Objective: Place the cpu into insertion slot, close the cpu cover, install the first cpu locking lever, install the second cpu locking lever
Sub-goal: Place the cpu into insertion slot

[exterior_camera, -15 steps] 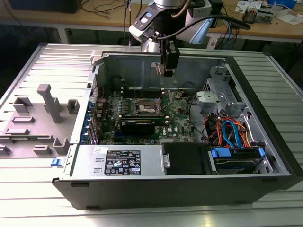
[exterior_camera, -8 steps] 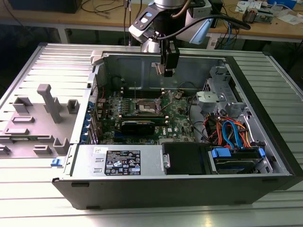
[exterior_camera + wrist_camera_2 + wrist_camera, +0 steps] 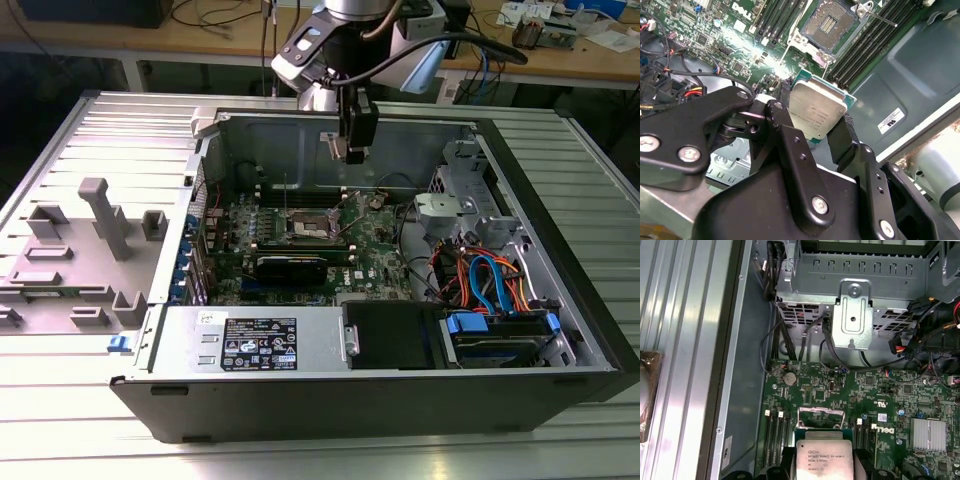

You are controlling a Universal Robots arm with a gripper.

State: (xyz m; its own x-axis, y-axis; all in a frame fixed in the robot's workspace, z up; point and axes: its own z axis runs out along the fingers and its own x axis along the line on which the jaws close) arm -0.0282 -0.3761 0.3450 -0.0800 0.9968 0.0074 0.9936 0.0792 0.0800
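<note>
The cpu (image 3: pixel 817 112) is clamped by its opposite edges between the black fingers (image 3: pixel 782 125) of the gripper (image 3: pixel 810 116), with its silver-grey metal top turned toward both wrist cameras. It is carried in the air above the motherboard (image 3: pixel 715 30) and is not in contact with it. The insertion slot (image 3: pixel 827 25) is seen uncovered, with its dark contact field exposed and no chip seated in it. A thin metal lever (image 3: pixel 882 19) stands free beside the slot rim; the cpu cover cannot be identified with certainty. In the exterior view, the gripper (image 3: pixel 355 150) is located at about 1 o'clock from the insertion slot (image 3: pixel 303 228), higher than the board and inside the open computer case (image 3: pixel 560 260). The black graphics card (image 3: pixel 290 266) lies at 6 o'clock from the slot, and the cable bundle (image 3: pixel 490 280) at about 4 o'clock. As judged from this state, the chip has been picked up but not placed; seating it, closing the cover and setting both locking levers are not yet done.
</note>
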